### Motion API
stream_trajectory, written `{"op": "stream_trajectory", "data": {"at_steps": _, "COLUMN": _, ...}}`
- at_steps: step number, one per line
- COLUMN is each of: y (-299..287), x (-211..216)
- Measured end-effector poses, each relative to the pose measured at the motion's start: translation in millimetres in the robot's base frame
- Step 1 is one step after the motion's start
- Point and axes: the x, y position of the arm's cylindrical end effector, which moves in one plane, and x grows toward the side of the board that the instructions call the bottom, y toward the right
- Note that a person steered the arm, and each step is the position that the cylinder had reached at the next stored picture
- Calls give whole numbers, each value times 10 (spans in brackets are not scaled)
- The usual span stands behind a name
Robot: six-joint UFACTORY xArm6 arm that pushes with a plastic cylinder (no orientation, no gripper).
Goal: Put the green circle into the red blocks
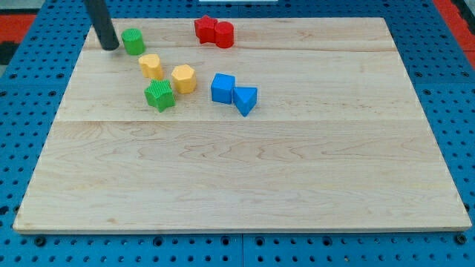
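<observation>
The green circle (133, 41) is a short green cylinder near the board's top left. My tip (109, 47) rests on the board just to the view's left of it, almost touching. Two red blocks sit together at the view's top centre: a red star-like block (204, 29) and a red cylinder (223, 34), touching each other. They lie well to the view's right of the green circle.
A yellow block (151, 66) and a yellow hexagon (184, 78) lie below the green circle. A green star block (159, 96) sits below those. A blue cube (222, 87) and a blue triangle (245, 99) touch, just above the view's centre. The wooden board (245, 178) lies on a blue pegboard.
</observation>
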Motion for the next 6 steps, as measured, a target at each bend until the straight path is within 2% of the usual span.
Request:
{"op": "stream_trajectory", "data": {"at_steps": 2, "y": 925, "x": -61}}
{"op": "stream_trajectory", "data": {"at_steps": 3, "y": 1194, "x": -39}}
{"op": "stream_trajectory", "data": {"at_steps": 4, "y": 888, "x": 170}}
{"op": "stream_trajectory", "data": {"at_steps": 5, "y": 160, "x": 243}}
{"op": "stream_trajectory", "data": {"at_steps": 6, "y": -244, "x": 576}}
